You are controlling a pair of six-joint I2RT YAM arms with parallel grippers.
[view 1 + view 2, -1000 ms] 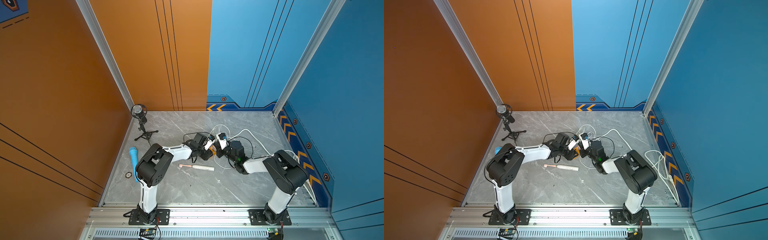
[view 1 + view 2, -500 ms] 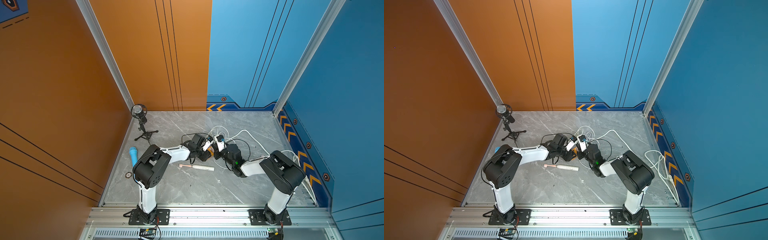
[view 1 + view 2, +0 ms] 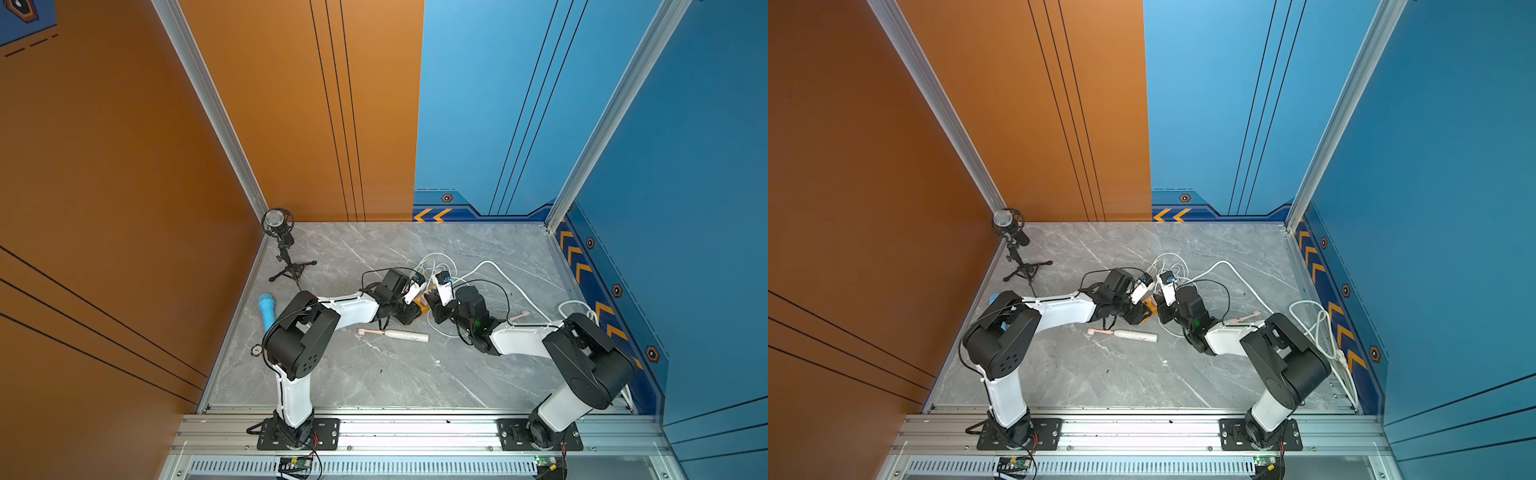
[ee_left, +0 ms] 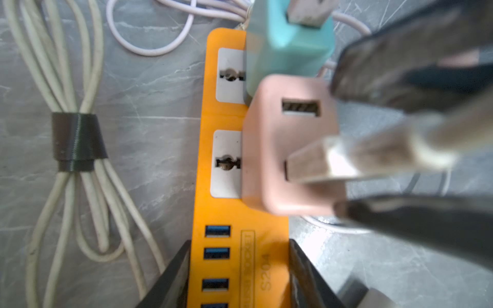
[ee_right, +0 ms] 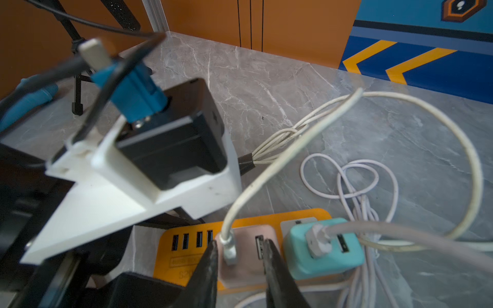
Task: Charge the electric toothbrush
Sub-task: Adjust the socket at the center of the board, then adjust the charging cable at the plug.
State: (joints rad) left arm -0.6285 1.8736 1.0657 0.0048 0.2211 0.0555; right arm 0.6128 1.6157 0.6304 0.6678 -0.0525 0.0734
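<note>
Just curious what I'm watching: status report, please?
Left gripper clamps power strip. Right gripper open, straddling USB plug in pink adapter. Toothbrush lies on table, untouched. Cables beside strip.

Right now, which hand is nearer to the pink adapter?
Right. The right hand straddles the plug in the pink adapter; the left hand grips the strip further along, at its USB end.
</note>
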